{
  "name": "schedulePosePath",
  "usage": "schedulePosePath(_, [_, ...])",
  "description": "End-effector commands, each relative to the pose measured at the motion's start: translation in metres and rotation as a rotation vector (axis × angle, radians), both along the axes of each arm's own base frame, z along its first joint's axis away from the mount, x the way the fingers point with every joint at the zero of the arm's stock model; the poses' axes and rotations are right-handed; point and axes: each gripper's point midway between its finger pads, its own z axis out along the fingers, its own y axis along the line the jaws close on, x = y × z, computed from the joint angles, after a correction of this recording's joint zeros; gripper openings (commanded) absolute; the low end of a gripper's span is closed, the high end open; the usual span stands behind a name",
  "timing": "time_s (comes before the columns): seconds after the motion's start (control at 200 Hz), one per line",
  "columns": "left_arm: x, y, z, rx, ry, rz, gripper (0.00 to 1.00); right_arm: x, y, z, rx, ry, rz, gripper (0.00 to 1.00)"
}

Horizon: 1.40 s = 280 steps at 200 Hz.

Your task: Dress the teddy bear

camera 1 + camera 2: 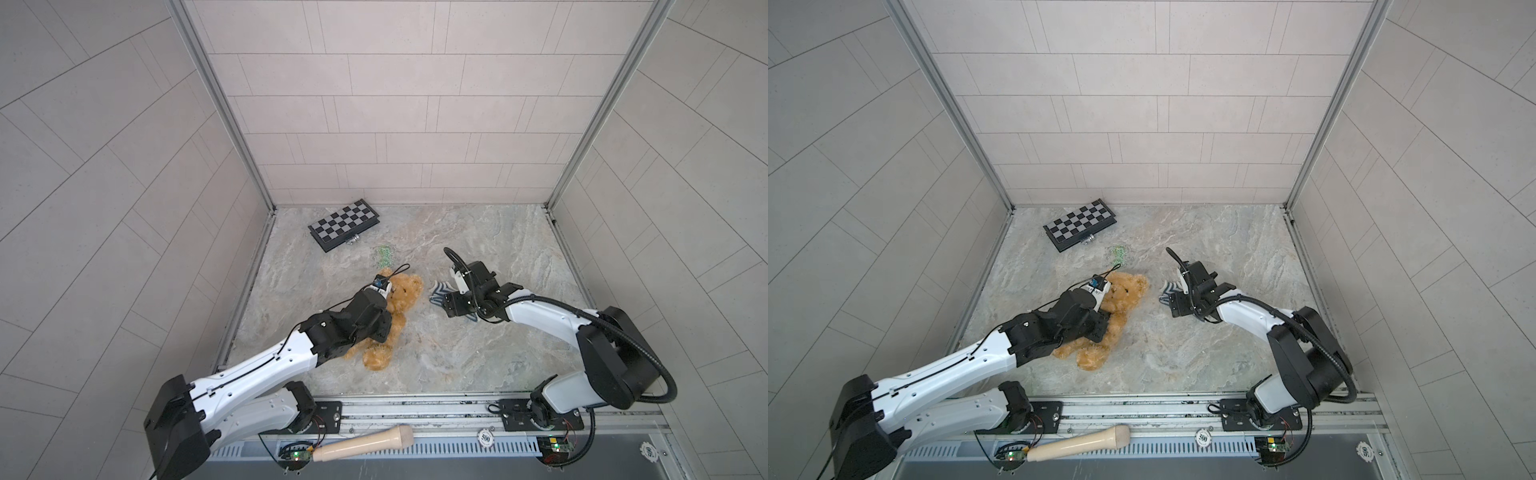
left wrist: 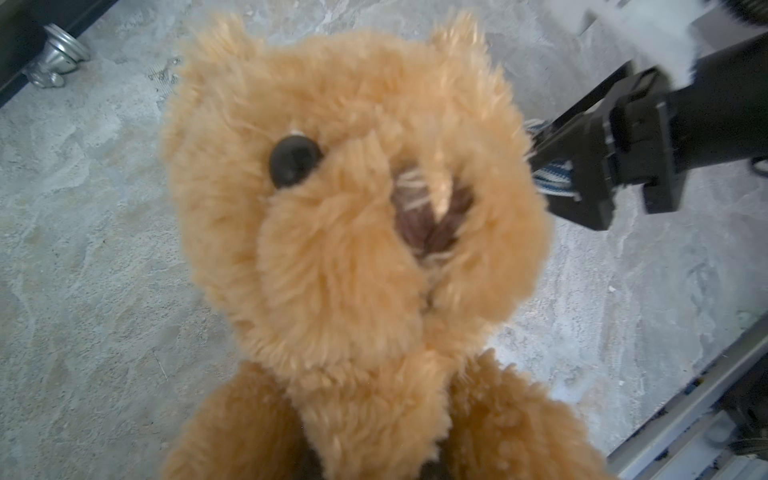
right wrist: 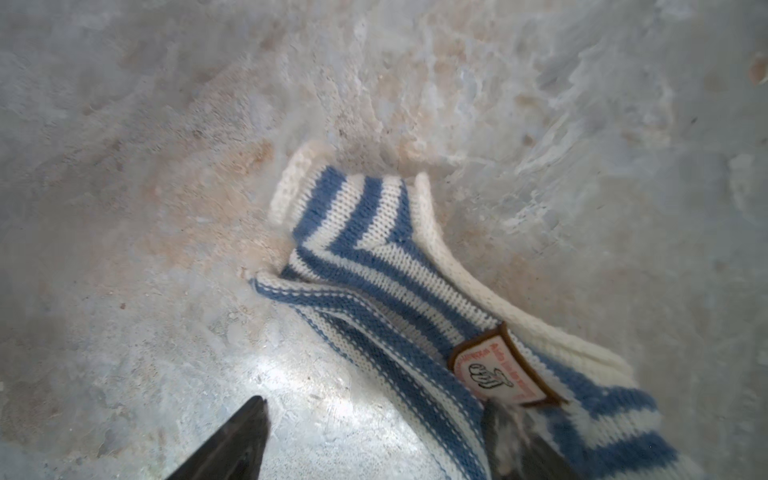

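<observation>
— beige wooden handle [image 1: 361, 444] lies on the front rail. where's the teddy bear [image 1: 405, 293]?
— lying on the counter [image 1: 478, 345], left of its middle, head toward the back edge, feet toward the front.
— left jaws?
— buried in fur at its chest (can't tell whether they pinch).
— right jaws?
— spread over the striped sweater [image 3: 374, 270], just beside the bear's head, one fingertip [image 3: 509, 432] over the knit.
</observation>
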Motion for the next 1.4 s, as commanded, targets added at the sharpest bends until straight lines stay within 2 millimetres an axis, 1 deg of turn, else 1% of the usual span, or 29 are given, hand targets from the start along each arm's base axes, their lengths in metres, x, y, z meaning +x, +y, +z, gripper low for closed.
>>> schedulePosePath(0.0, [0.002, -0.002, 0.015, -0.044, -0.029, -0.006, 0.19, -0.001, 0.0, -0.009, 0.016, 0.024, -0.04, 0.84])
schedulePosePath(0.16, [-0.001, 0.007, 0.02, -0.071, -0.049, 0.009, 0.22, -0.007, -0.005, -0.022, -0.028, 0.063, -0.046, 0.83])
schedulePosePath(0.285, [-0.004, 0.019, 0.018, -0.068, -0.056, 0.026, 0.22, -0.014, 0.002, -0.024, -0.038, 0.065, -0.031, 0.83])
schedulePosePath(0.415, [-0.004, 0.026, 0.014, -0.07, -0.055, 0.045, 0.22, -0.017, 0.027, -0.016, 0.025, 0.044, -0.015, 0.83])
schedulePosePath(0.536, [-0.003, 0.028, 0.011, -0.062, -0.048, 0.052, 0.22, -0.017, 0.056, 0.001, 0.082, 0.011, 0.02, 0.83])
schedulePosePath(0.621, [-0.002, 0.028, 0.01, -0.057, -0.053, 0.047, 0.21, -0.016, 0.065, 0.013, 0.093, -0.008, 0.041, 0.83])
schedulePosePath(0.706, [-0.003, 0.03, 0.008, -0.05, -0.057, 0.047, 0.2, -0.013, 0.06, 0.023, 0.061, -0.041, 0.046, 0.81])
schedulePosePath(0.756, [-0.003, 0.033, 0.006, -0.043, -0.054, 0.051, 0.2, -0.011, 0.056, 0.025, 0.028, -0.055, 0.057, 0.8])
schedulePosePath(0.801, [-0.004, 0.034, 0.005, -0.041, -0.051, 0.055, 0.2, -0.011, 0.052, 0.023, 0.003, -0.054, 0.067, 0.79])
schedulePosePath(0.871, [-0.006, 0.035, 0.004, -0.044, -0.047, 0.057, 0.2, -0.011, 0.05, 0.02, -0.023, -0.041, 0.082, 0.7])
schedulePosePath(1.011, [-0.008, 0.037, 0.003, -0.051, -0.039, 0.066, 0.2, -0.01, 0.043, 0.014, -0.098, -0.017, 0.108, 0.59])
schedulePosePath(1.091, [-0.009, 0.037, 0.002, -0.057, -0.036, 0.068, 0.21, -0.008, 0.043, 0.013, -0.118, -0.012, 0.122, 0.52])
schedulePosePath(1.161, [-0.009, 0.038, 0.002, -0.056, -0.034, 0.068, 0.21, -0.007, 0.041, 0.007, -0.136, 0.005, 0.125, 0.47])
schedulePosePath(1.297, [-0.01, 0.039, 0.001, -0.051, -0.032, 0.072, 0.2, -0.007, 0.044, -0.003, -0.155, 0.042, 0.155, 0.43])
schedulePosePath(1.397, [-0.01, 0.04, 0.002, -0.053, -0.033, 0.075, 0.21, -0.004, 0.04, -0.006, -0.175, 0.044, 0.149, 0.43])
